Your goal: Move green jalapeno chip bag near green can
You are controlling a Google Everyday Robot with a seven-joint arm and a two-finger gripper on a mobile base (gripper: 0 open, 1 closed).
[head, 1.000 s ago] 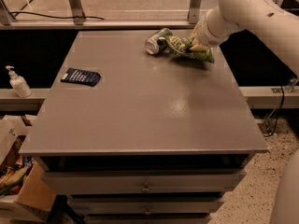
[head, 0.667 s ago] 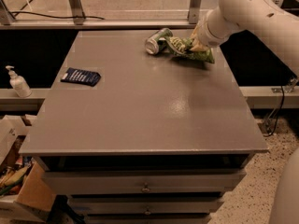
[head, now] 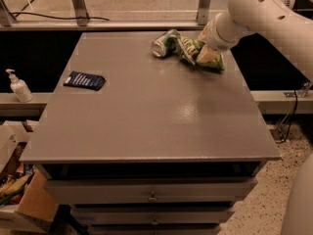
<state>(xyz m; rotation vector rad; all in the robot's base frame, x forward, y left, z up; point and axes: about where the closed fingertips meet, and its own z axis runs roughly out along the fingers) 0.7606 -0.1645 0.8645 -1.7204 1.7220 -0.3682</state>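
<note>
At the far right of the grey table (head: 146, 126), in the single camera view, the gripper (head: 209, 34) is down on the green jalapeno chip bag (head: 201, 54). It comes in from the right on the end of the thick white arm (head: 259, 9), which crosses the top right corner of the view. The gripper's tip is buried against the bag's upper end, and it is opening to let go of the bag.

The bag lies crumpled on the tabletop near the far edge, with white lettering showing on its green side. Just to its left lies the green can (head: 164, 44), tipped on its side with its silver end facing left and toward the camera. The bag's left end reaches the can's body. The two look to be touching, though the contact itself cannot be made out.

Well apart from them, on the left part of the table, a small flat dark blue packet (head: 84, 80) lies by itself near the left edge. Off the table, on a low ledge to the left, a white pump bottle (head: 18, 87) stands upright.

Below the tabletop, the front of the unit shows closed drawers (head: 152, 197) with small knobs. A cardboard box (head: 34, 199) sits on the floor at the lower left. A dark cable (head: 58, 16) runs along the floor beyond the table's far side.
</note>
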